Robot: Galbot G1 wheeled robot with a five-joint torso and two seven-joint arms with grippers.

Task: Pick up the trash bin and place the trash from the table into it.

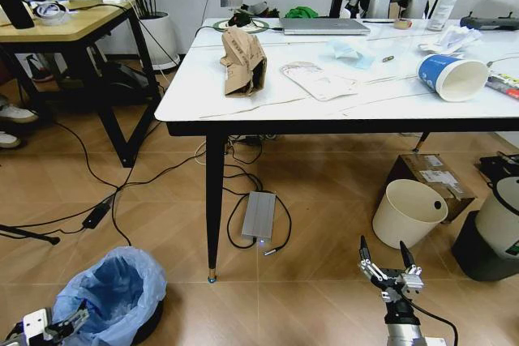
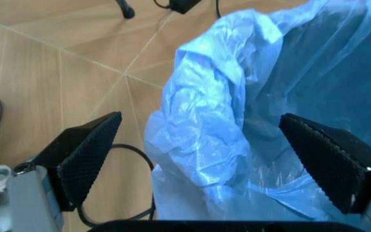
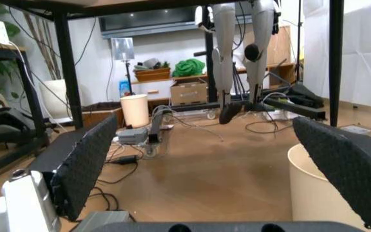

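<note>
The trash bin (image 1: 113,288), lined with a crinkled light-blue bag, stands on the floor at the lower left. My left gripper (image 1: 71,322) is open at its near rim. In the left wrist view the bag's bunched rim (image 2: 198,140) lies between the two spread pads (image 2: 89,157). The white marble table (image 1: 268,103) carries the trash: a crumpled brown paper bag (image 1: 243,61), a flat clear package (image 1: 320,80), a blue paper cup (image 1: 452,77) on its side and a white tissue wad (image 1: 454,38). My right gripper (image 1: 388,267) hangs open and empty low at the right, near the floor.
A plain cream bin (image 1: 409,212) stands close to my right gripper, with a white bucket (image 1: 503,220) and a cardboard box (image 1: 434,176) beyond it. A grey power brick (image 1: 259,215) and cables lie by the table leg (image 1: 213,200). A wooden desk (image 1: 65,22) stands at the left.
</note>
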